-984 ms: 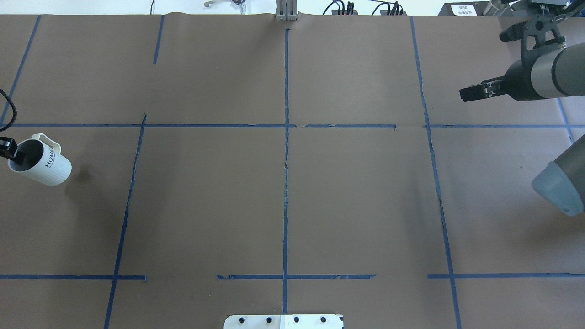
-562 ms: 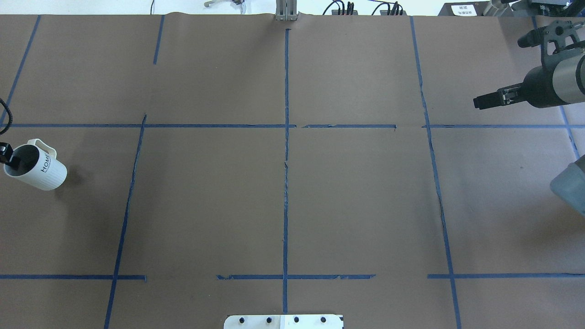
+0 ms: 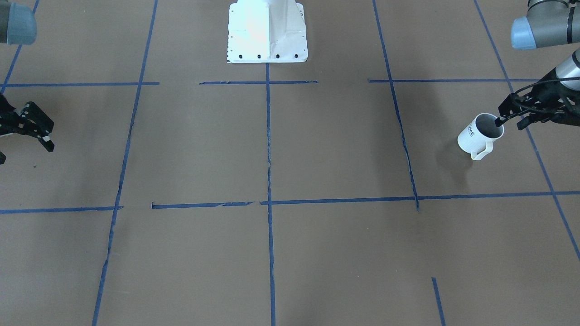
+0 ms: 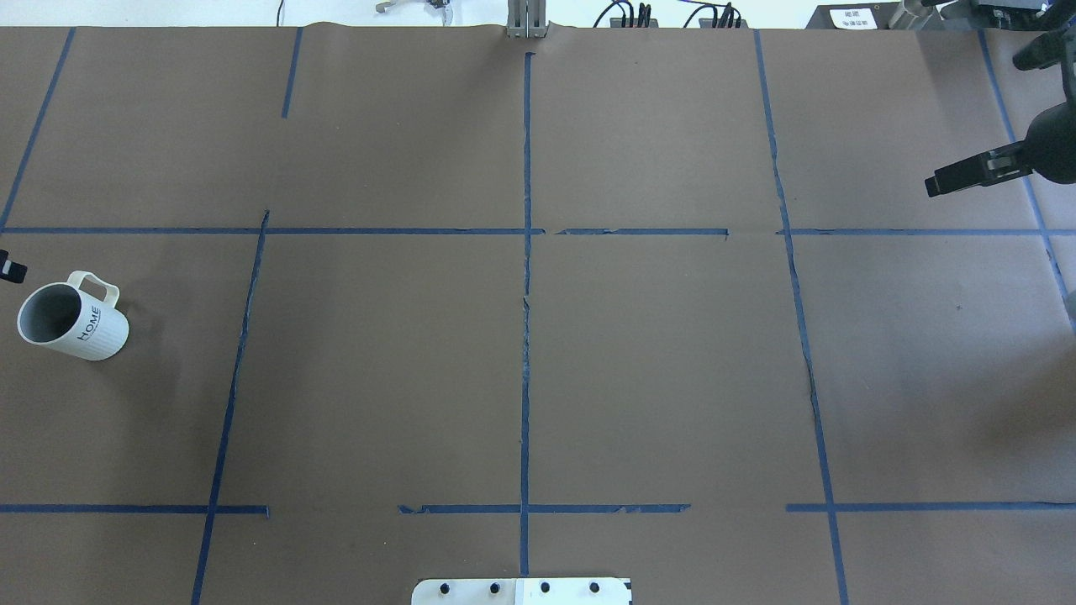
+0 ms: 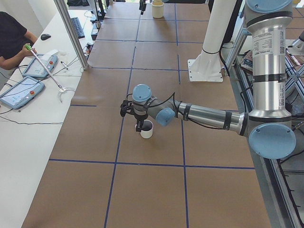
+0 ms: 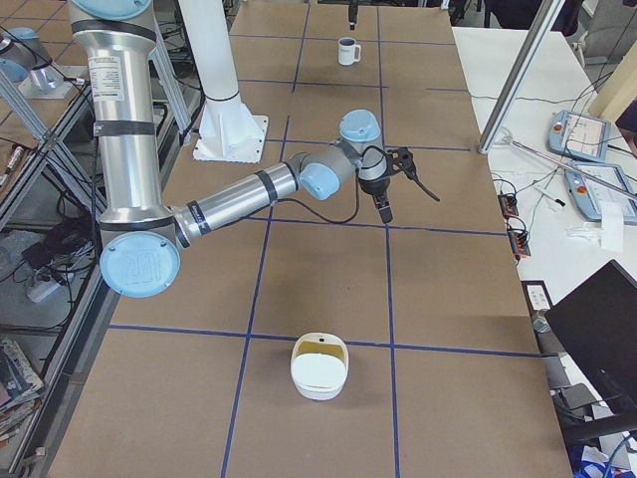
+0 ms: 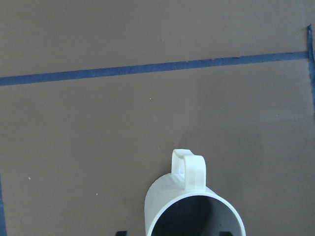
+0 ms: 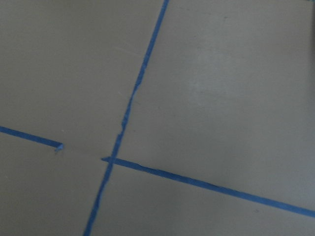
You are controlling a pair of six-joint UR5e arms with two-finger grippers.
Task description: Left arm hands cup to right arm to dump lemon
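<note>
The white ribbed cup (image 4: pixel 74 324) with "HOME" lettering stands upright on the table at the far left, handle facing away from the robot. It also shows in the front view (image 3: pixel 479 135), the left side view (image 5: pixel 147 129) and the left wrist view (image 7: pixel 195 209). Its grey inside shows no lemon. My left gripper (image 3: pixel 509 123) is open just above the cup, its fingertips (image 7: pixel 121 232) spread either side of the rim. My right gripper (image 3: pixel 25 151) is open and empty at the far right (image 4: pixel 979 122), off the table.
A white bowl (image 6: pixel 319 365) with a pale yellow inside sits at the table's right end. The robot's white base (image 3: pixel 267 31) is at mid table edge. Blue tape lines cross the brown table.
The cup was tilted with my left gripper's finger inside its rim; now it stands upright on the table, released, with the finger out. My right gripper has drawn back to the right.
</note>
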